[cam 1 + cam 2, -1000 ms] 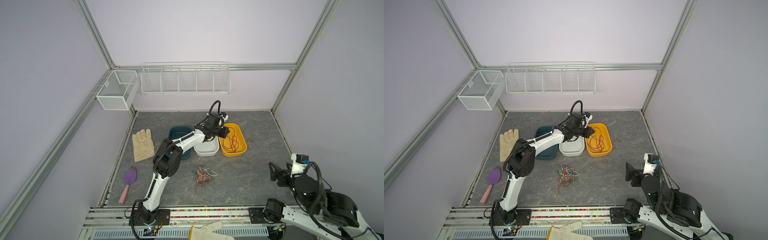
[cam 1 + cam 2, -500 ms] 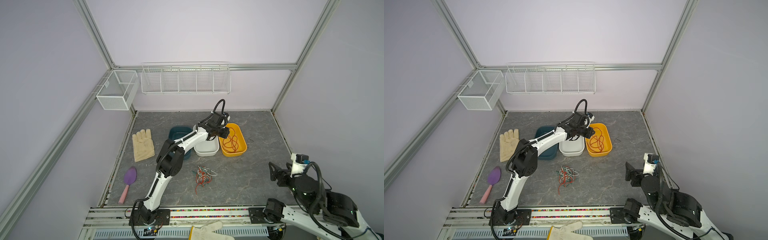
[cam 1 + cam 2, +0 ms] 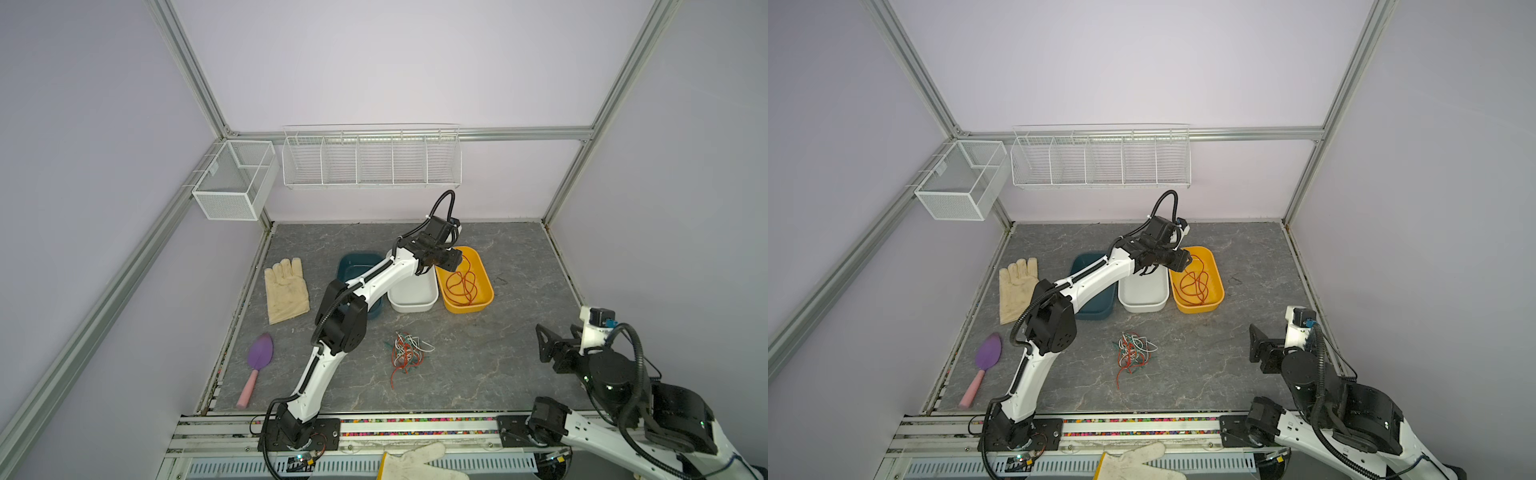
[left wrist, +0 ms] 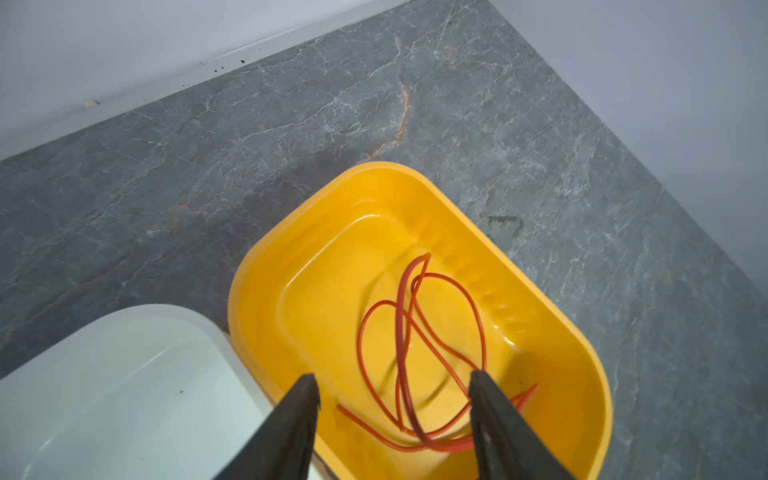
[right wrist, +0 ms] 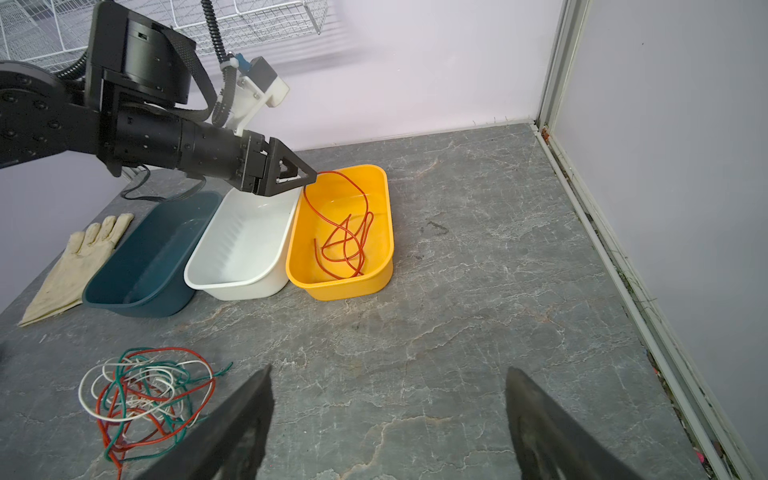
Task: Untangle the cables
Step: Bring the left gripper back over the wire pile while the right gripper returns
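Grey stone-patterned tabletop [image 3: 498, 374] bears a yellow tub [image 3: 465, 307]. Over its rim hangs the left gripper [image 4: 392, 376], jaws apart, one red-orange cable [image 4: 399, 328] coiled inside, likely sorted there. Remaining cables [image 3: 405, 355] lie tangled before the tub; the right gripper [image 5: 389, 370] idles well away, jaws spread.

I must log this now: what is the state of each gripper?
Left gripper: open, above the red cable in the yellow bin, gripping nothing.
Right gripper: open, empty.

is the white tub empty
Empty: the white tub shows a bare inside; the red cable lies in the yellow tub beside it.
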Controlling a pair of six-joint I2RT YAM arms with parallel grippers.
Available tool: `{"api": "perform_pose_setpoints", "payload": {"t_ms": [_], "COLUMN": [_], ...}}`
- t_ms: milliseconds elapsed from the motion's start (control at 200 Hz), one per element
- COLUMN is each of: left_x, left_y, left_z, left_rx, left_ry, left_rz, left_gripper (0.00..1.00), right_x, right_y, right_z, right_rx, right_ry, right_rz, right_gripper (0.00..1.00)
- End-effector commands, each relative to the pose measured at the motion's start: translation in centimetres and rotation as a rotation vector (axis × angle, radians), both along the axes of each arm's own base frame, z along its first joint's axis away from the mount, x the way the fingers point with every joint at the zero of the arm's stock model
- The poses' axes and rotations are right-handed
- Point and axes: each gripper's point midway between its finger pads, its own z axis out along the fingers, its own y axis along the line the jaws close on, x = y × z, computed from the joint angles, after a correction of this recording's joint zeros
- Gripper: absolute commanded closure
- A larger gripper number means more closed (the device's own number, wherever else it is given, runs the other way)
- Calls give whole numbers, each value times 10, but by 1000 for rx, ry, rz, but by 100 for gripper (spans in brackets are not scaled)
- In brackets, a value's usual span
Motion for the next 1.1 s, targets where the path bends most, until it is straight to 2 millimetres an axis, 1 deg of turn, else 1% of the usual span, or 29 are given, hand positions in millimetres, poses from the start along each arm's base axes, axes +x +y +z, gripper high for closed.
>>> {"api": "perform_pose_setpoints", "payload": {"t_ms": [0, 105, 155, 270, 300, 470, 575, 610, 655, 685, 710, 735, 795, 860, 870, 885, 985, 1094], "left_x": [1, 3, 4, 3, 1, -14, -28, -33, -40, -46, -50, -56, -70, -85, -88, -92, -118, -145], "left_y": [9, 20, 27, 45, 50, 75, 91, 98, 107, 112, 117, 122, 131, 145, 147, 150, 170, 196], "left_z": [20, 29, 32, 42, 46, 63, 73, 78, 78, 80, 76, 79, 72, 63, 62, 59, 48, 36], "left_rx": [47, 93, 116, 151, 153, 122, 80, 67, 53, 38, 30, 11, -13, -28, -31, -32, -53, -127], "left_ry": [-60, -110, -127, -159, -166, -191, -194, -193, -180, -169, -153, -146, -112, -53, -44, -25, 53, 99], "left_rz": [1, 15, 22, 72, 87, 140, 171, 190, 214, 225, 239, 247, 251, 291, 295, 298, 328, 387], "left_gripper": [30, 15, 9, 3, 0, 1, 1, 1, 1, 1, 1, 1, 1, 0, 0, 0, 2, 3], "right_x": [3, 3, 3, 4, 4, 6, 7, 8, 9, 9, 9, 8, 6, 7, 7, 6, 1, -5], "right_y": [5, 6, 7, 11, 12, 22, 39, 42, 46, 53, 60, 68, 87, 112, 115, 120, 157, 193], "right_z": [-2, -3, -4, -4, -5, -7, -10, -12, -13, -15, -16, -18, -27, -26, -35, -40, -53, -65], "right_rx": [-19, -22, -25, -30, -33, -59, -92, -106, -120, -127, -130, -126, -119, -57, -66, -60, 15, 107], "right_ry": [2, 6, 10, 12, 13, 30, 54, 65, 81, 95, 108, 121, 166, 194, 213, 232, 323, 397], "right_rz": [4, 5, 10, 24, 29, 59, 129, 133, 142, 166, 194, 224, 292, 347, 352, 362, 451, 536], "right_gripper": [12, 12, 12, 12, 12, 12, 12, 12, 12, 12, 12, 12, 12, 12, 12, 12, 12, 11]}}
